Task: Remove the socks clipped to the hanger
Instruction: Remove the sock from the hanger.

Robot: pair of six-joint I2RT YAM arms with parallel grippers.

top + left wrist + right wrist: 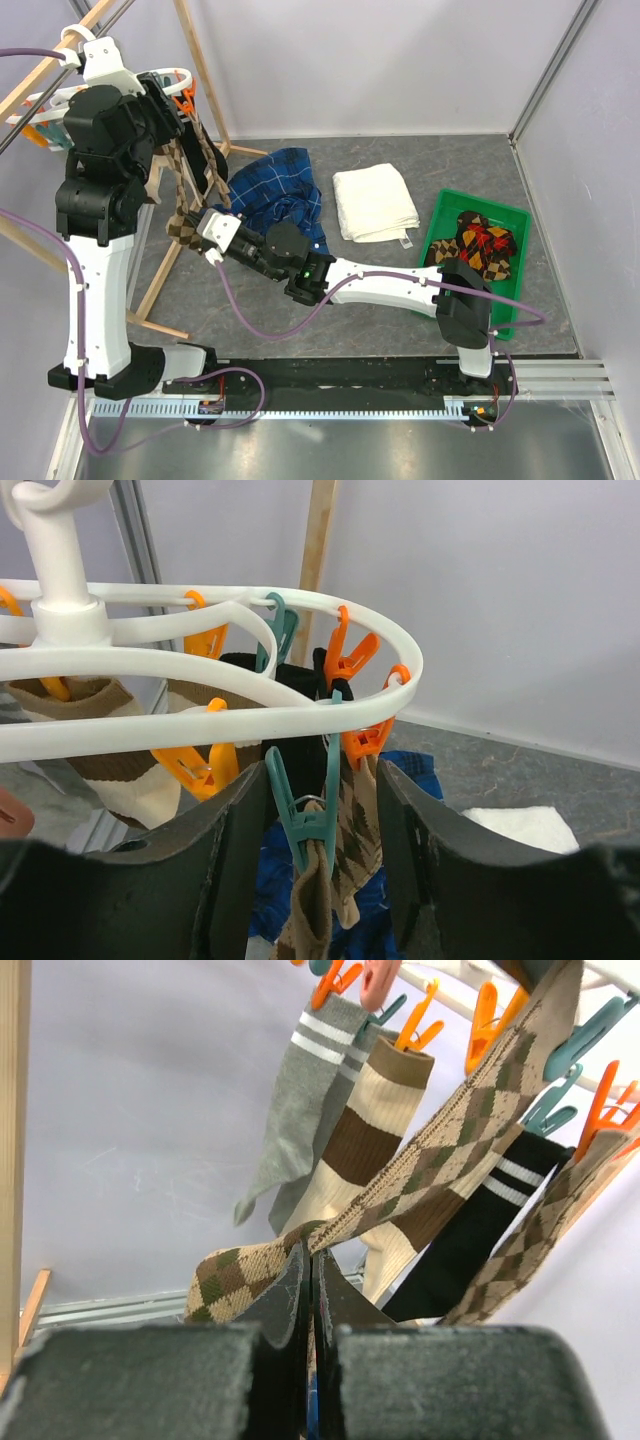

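Upper left of the top view, the white round plastic hanger [200,660] clips the brown-tan argyle sock [440,1150], which runs diagonally down to the right end effector [310,1270], pinched shut on it. The left end effector [322,780], half-open and holding nothing, straddles the teal clothespin [300,815].

Left end effector [320,790] spread, right end effector [310,1265] pinched closed
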